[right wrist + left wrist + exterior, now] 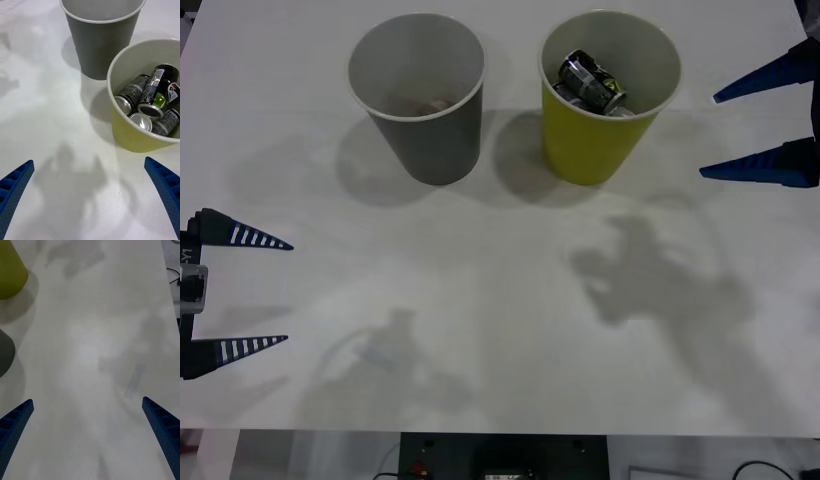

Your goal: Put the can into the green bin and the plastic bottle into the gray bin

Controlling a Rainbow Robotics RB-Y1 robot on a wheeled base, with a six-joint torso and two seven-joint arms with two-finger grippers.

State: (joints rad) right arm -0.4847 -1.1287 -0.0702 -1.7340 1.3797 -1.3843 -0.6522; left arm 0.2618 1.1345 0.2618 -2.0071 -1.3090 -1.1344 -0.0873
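The can (152, 98) lies among other cans inside the green bin (592, 150), which stands beside the gray bin (430, 140) on the white table (480, 330); the left gripper (288, 292) and the right gripper (707, 135) hover at the table's sides, jaws wide apart and empty.

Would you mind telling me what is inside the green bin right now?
The green bin holds several dark drink cans piled together, silver ends showing. Whatever lies beneath them at the bottom is covered, so I cannot tell.
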